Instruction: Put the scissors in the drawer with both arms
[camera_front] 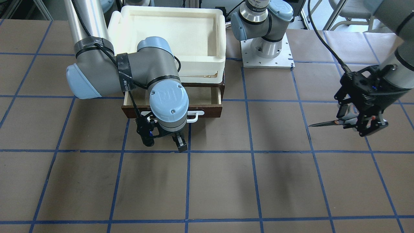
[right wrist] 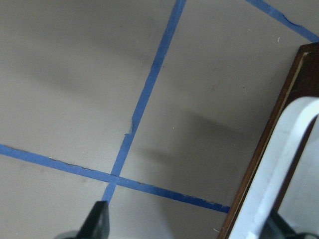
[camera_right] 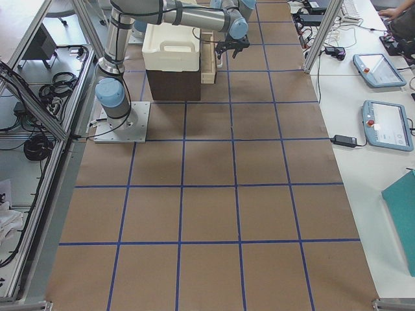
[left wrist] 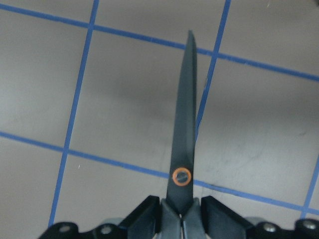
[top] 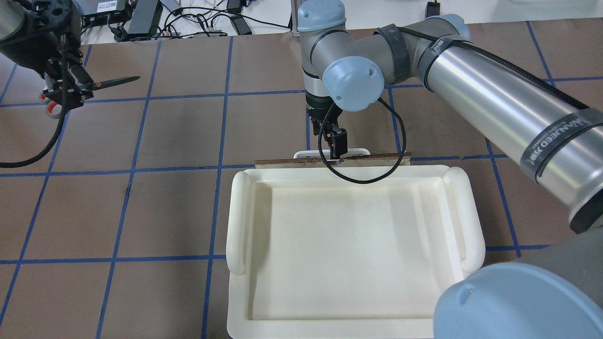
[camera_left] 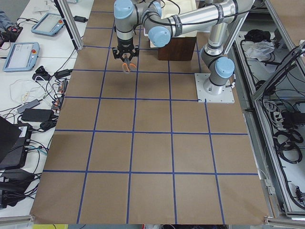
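My left gripper [camera_front: 364,121] is shut on the scissors [camera_front: 323,123] and holds them above the table, far to the side of the cabinet. The dark blades point level toward the drawer side. In the left wrist view the fingers [left wrist: 144,216] clamp just behind the orange pivot of the scissors [left wrist: 183,134]. The drawer [camera_front: 200,95] is pulled open and shows its pale interior behind the dark brown front [camera_front: 213,111]. My right gripper [camera_front: 168,140] is open just in front of the white bar handle [camera_front: 195,116]. In the right wrist view the handle [right wrist: 286,164] lies beside one finger.
A cream-white plastic tray [camera_front: 220,32] sits on top of the cabinet [camera_right: 172,84] and overhangs the drawer from above [top: 240,212]. The left arm's base plate [camera_front: 266,60] stands beside the cabinet. Brown table with blue tape grid extends in front.
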`<state>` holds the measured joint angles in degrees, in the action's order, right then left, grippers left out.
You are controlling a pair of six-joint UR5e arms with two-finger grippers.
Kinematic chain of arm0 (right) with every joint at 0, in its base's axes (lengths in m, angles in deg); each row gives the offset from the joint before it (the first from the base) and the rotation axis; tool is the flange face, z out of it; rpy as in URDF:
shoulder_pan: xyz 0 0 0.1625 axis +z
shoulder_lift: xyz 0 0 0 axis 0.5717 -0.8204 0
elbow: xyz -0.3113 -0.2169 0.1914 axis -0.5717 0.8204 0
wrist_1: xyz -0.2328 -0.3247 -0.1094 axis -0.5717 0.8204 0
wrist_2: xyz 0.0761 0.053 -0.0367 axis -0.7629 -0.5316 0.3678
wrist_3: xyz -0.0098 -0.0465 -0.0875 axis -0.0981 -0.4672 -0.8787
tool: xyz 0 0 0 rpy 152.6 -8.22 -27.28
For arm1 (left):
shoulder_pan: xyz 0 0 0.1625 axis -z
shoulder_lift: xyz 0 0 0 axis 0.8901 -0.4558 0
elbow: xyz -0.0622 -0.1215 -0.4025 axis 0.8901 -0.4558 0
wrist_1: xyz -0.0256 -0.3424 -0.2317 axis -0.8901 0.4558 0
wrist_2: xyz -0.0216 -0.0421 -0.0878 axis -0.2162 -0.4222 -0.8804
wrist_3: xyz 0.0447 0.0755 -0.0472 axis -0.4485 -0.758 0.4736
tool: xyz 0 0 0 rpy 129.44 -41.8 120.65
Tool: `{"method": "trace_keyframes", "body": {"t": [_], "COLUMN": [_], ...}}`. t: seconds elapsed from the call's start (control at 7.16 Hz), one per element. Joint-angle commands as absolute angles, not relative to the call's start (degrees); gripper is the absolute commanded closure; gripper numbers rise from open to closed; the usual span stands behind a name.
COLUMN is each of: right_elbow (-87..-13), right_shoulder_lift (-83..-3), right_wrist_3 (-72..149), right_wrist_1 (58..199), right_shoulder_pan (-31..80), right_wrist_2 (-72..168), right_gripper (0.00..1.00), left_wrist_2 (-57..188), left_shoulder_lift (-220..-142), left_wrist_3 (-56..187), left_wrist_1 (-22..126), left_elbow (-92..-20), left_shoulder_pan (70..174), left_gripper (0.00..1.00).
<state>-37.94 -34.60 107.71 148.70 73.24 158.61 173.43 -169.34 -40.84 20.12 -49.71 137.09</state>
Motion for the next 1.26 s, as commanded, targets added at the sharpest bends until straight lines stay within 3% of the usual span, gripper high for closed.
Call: {"method": "trace_keyframes", "body": {"t": [0.0,1.12], "right_elbow": [-36.57,-31.82], "right_shoulder_lift": [-33.96,-30.80], "right_wrist_3": [106.90,104.61], "right_wrist_1": [148.72,149.07], "right_shoulder_pan": [73.23,71.75], "right_wrist_2": [158.70,158.79], "right_gripper": [0.00,0.00], "left_wrist_2": [177.44,177.62], "left_shoulder_lift": [-167.60,-166.72], "left_wrist_3": [-30.07,-25.45], "left_wrist_1": [23.60,24.50], "left_elbow": [-48.71,-50.65], "left_shoulder_pan": [147.57,151.48], "left_gripper": [0.87,0.87]}}
